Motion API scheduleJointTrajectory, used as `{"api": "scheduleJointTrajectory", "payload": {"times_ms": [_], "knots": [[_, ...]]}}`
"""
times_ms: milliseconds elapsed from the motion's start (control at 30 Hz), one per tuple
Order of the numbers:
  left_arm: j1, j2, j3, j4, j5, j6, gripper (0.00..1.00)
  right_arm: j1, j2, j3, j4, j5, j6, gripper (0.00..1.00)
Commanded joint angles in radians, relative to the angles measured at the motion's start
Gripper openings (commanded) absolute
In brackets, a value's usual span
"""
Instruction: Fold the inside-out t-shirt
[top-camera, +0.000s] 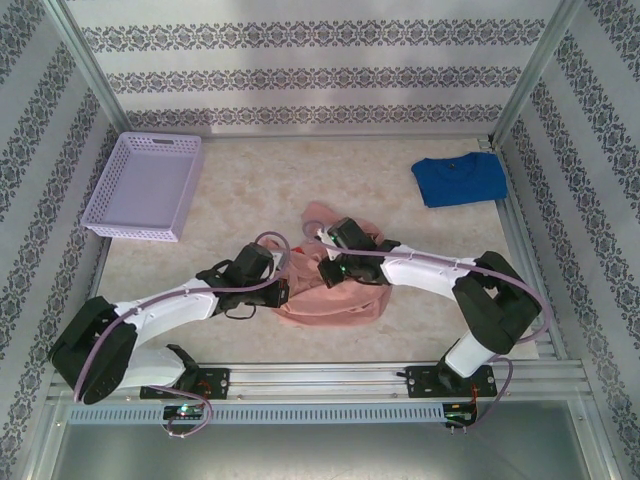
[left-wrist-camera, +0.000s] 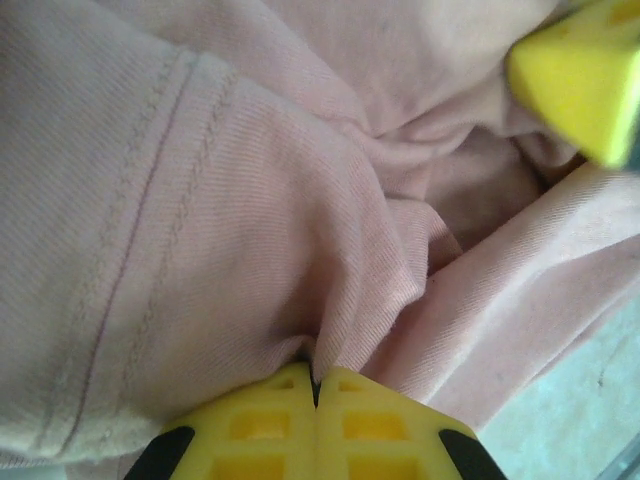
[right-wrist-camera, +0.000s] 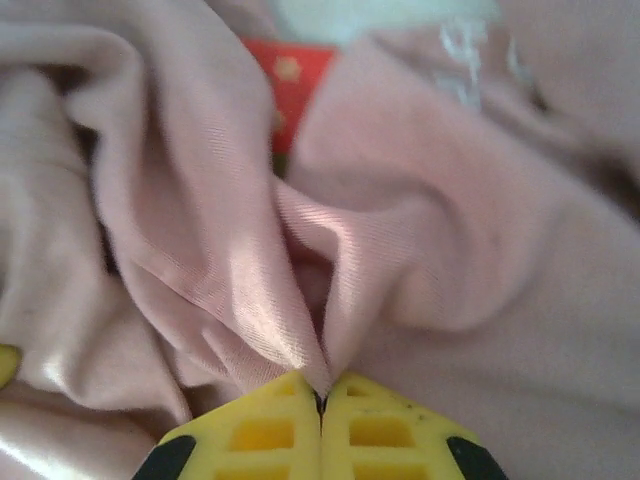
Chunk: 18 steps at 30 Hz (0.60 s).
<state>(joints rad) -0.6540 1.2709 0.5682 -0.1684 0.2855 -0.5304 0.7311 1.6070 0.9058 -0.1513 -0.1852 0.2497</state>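
The inside-out t-shirt (top-camera: 335, 290) lies crumpled in a salmon-pink heap in the middle of the table. My left gripper (top-camera: 283, 292) meets its left side, and its yellow jaws (left-wrist-camera: 316, 385) are shut on a pinched fold of the cloth (left-wrist-camera: 250, 220) beside a stitched hem. From the right, my right gripper (top-camera: 322, 268) comes in over the top of the heap. Its jaws (right-wrist-camera: 322, 395) are shut on another pinched ridge of pink fabric (right-wrist-camera: 400, 230). A red patch of print (right-wrist-camera: 290, 85) peeks out between folds behind it. The right gripper's yellow fingertip (left-wrist-camera: 585, 80) appears in the left wrist view.
A lilac basket (top-camera: 145, 185) stands at the back left. A bright blue t-shirt (top-camera: 460, 180) lies folded at the back right. Patterned walls and metal posts close in the table on three sides; a rail (top-camera: 320, 380) runs along the near edge.
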Motion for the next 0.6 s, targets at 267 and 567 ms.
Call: {"api": "scheduleJointTrajectory", "payload": {"times_ms": [267,567], "knots": [[-0.005,-0.209,0.073,-0.07,-0.181,0.124,0.49,-0.128,-0.1,0.178,-0.016,-0.301,0.043,0.0],[0.016,0.069,0.279,-0.051,-0.247,0.319,0.7,-0.184,-0.074,0.216,0.018,-0.409,0.135,0.0]]}}
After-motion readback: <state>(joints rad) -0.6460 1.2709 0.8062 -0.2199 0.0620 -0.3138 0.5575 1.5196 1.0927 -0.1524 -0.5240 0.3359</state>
